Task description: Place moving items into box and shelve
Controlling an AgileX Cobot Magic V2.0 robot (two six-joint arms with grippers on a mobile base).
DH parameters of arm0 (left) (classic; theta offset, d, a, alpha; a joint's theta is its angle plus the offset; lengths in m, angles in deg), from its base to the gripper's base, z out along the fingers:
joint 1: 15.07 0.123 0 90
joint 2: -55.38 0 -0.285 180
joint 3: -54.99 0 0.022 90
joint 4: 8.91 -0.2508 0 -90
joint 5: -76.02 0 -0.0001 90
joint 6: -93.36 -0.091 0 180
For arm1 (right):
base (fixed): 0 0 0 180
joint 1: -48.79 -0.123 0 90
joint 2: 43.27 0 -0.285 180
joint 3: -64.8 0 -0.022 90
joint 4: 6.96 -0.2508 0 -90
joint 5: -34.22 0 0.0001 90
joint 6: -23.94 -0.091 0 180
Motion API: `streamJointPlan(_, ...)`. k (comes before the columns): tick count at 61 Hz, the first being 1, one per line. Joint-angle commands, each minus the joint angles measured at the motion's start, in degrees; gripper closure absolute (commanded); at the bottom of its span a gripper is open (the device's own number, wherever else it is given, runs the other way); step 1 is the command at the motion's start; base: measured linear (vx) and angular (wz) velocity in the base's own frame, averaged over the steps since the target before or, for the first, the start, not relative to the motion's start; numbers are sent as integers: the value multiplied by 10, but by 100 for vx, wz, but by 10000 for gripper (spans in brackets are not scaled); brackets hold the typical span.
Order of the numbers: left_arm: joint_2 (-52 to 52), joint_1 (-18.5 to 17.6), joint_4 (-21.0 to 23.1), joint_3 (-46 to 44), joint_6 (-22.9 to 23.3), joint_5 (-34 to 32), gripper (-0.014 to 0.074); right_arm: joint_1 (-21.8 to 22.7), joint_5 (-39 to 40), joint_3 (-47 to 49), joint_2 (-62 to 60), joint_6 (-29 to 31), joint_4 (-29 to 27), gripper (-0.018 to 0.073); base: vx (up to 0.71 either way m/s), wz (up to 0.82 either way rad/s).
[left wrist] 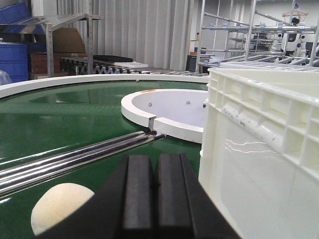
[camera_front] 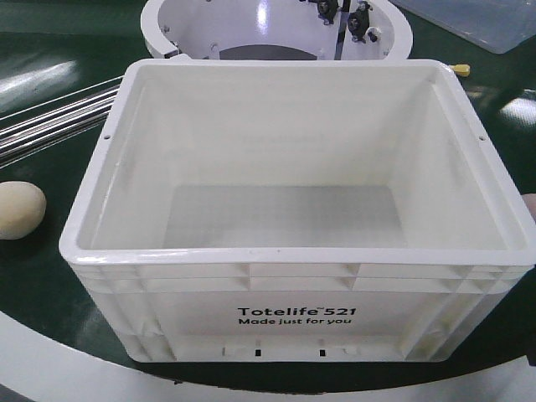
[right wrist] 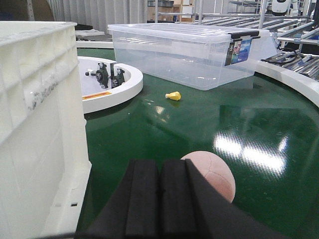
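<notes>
The left gripper [left wrist: 155,164] points forward, roughly level, with its two black jaws pressed flat together and nothing between them, and the right gripper [right wrist: 160,169] holds the same pose, its jaws likewise closed on nothing.

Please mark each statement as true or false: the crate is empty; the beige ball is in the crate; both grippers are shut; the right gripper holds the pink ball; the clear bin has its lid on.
1. The white crate is empty. True.
2. The pale beige ball lies inside the crate. False: it lies outside, on the green surface beside the crate.
3. The left gripper and the right gripper are both shut on nothing. True.
4. The right gripper holds the pinkish ball. False: the ball lies on the green surface just beyond it.
5. The clear bin has its lid on. True.
</notes>
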Motion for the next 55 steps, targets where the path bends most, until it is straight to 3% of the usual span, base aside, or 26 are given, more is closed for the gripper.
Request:
streamJointPlan(1,7,2,5,10,2,-51,603,3,48,-8,-8,2,1,568,0,0)
streamJointPlan(42,7,2,5,10,1,-51,603,3,49,-8,-8,4,1,568,0,0)
streamJointPlan(55,7,2,5,-4,1,-81,603,3,146,-8,-8,-11,-34,568,0,0)
